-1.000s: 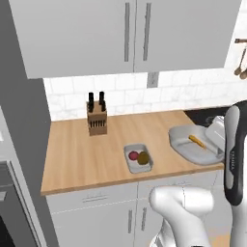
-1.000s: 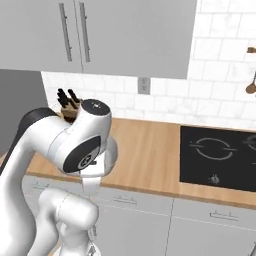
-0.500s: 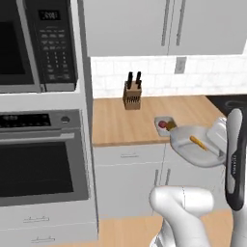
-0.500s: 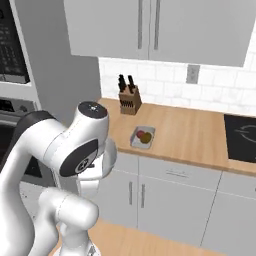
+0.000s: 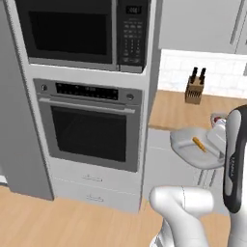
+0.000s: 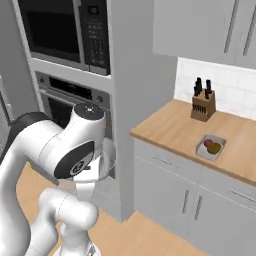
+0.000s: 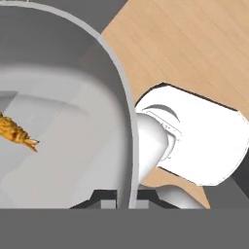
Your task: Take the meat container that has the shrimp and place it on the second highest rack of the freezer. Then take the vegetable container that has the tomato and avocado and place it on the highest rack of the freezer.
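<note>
Jaws pinched on the rim of the meat container, shrimp at left inside. Held at frame right, clear of the counter edge.

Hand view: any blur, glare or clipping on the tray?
Hand view: the light-grey shallow tray is cropped by the frame edges, evenly lit, no glare; the small orange shrimp is cut off at the left edge. Left base view: soft, low-detail render, shrimp a small streak; flat lighting, faint shadows.
</note>
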Robot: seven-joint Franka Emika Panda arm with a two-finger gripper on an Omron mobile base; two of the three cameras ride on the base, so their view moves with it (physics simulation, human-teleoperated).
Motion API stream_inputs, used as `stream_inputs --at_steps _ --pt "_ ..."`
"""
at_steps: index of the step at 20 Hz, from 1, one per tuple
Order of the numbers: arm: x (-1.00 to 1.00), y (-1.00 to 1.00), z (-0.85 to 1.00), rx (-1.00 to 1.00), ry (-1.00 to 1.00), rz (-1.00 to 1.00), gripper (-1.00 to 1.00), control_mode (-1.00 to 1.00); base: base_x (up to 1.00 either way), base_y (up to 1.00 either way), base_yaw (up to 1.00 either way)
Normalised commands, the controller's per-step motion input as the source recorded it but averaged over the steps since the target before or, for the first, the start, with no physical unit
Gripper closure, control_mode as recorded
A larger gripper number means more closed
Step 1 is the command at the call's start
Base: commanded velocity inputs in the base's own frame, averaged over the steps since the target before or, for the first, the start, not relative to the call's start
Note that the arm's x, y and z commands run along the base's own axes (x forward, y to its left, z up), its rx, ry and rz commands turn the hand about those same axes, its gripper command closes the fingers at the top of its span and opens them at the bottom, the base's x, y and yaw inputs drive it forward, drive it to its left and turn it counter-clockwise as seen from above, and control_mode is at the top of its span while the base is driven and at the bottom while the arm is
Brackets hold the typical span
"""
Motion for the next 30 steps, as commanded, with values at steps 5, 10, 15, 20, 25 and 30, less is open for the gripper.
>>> stream_inputs --at_steps 5,10,15,20,25,30 --pt "0.00 0.00 0.00 0.00 0.00 0.00 1.00 1.00 -0.09 0.65 0.74" --pt "0.00 0.00 0.00 0.00 0.00 0.00 1.00 1.00 0.51 0.88 0.49" --pt "0.00 0.00 0.00 0.00 0.00 0.00 1.00 1.00 1.00 0.86 0.34" --pt "0.00 0.00 0.00 0.00 0.00 0.00 1.00 1.00 1.00 0.84 0.34" --pt "0.00 0.00 0.00 0.00 0.00 0.00 1.00 1.00 1.00 0.84 0.19" --pt "0.00 0.00 0.00 0.00 0.00 0.00 1.00 1.00 0.79 0.58 -0.16"
